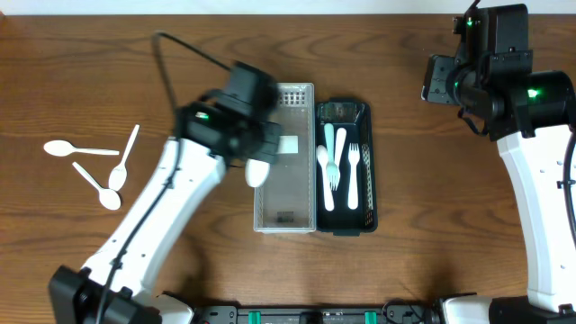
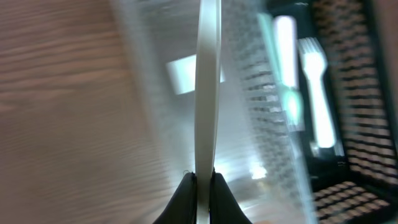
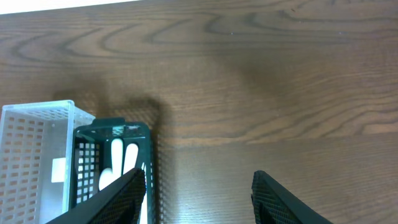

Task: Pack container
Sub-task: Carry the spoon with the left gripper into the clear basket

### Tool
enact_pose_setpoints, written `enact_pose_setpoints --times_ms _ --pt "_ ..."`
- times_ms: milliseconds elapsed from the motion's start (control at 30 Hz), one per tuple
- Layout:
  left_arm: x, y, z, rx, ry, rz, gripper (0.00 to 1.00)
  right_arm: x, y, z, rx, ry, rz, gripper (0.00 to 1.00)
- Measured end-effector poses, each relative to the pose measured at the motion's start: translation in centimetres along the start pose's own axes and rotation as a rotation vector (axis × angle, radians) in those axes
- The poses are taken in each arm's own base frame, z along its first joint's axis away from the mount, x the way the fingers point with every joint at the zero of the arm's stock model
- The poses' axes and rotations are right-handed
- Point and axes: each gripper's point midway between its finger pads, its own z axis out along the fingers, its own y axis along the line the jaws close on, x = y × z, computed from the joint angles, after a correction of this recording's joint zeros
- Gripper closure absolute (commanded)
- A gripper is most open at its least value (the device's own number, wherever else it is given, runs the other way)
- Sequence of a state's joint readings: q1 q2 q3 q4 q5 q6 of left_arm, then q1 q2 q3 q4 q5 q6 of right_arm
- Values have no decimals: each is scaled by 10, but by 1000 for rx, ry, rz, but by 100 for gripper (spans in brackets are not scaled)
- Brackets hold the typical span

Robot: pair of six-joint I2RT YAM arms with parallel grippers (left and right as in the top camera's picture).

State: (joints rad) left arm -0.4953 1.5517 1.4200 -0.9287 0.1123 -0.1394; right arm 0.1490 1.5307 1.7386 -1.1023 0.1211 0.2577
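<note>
My left gripper (image 2: pixel 203 180) is shut on a white plastic spoon (image 2: pixel 208 87); overhead the spoon's bowl (image 1: pixel 257 173) hangs at the left wall of the clear basket (image 1: pixel 297 222). The left wrist view is blurred. A dark green basket (image 1: pixel 367 171) beside the clear one holds a white spoon, white forks and a pale green utensil (image 1: pixel 328 139). Three white spoons (image 1: pixel 108 171) lie on the table at far left. My right gripper (image 3: pixel 199 186) is open and empty above bare table, to the right of the green basket (image 3: pixel 149 155).
The clear basket (image 3: pixel 37 118) carries a white label inside. The right arm's body stands at the upper right (image 1: pixel 504 72). The left arm stretches from the bottom left across the table (image 1: pixel 153 225).
</note>
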Motion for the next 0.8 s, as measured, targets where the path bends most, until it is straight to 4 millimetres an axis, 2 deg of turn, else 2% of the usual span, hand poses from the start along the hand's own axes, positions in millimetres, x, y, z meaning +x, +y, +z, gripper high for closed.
enact_pose_setpoints --times_ms 100,200,367,467,500,533,600,667,800 --pt "2 -25 16 26 20 20 94 0 0 0 0 1 0 43" --pt "10 -34 40 23 78 29 94 1 0 0 1 4 -1 43" --pt "25 -27 83 -12 194 4 94 2 -1 0 2 8 -1 42" --pt "28 -22 98 -24 220 -9 94 2 -1 0 2 9 -1 43" --pt "28 -20 101 -26 225 -14 84 2 -1 0 2 9 -1 42" --pt "27 -18 102 -28 224 -14 64 2 -1 0 2 9 -2 43" --pt "23 -16 102 -27 211 -23 46 2 -1 0 2 9 -1 43" --pt "20 -16 101 -23 197 -19 39 2 -1 0 2 9 -1 43" --pt "22 -8 94 -54 208 9 37 2 -1 0 3 10 -2 43"
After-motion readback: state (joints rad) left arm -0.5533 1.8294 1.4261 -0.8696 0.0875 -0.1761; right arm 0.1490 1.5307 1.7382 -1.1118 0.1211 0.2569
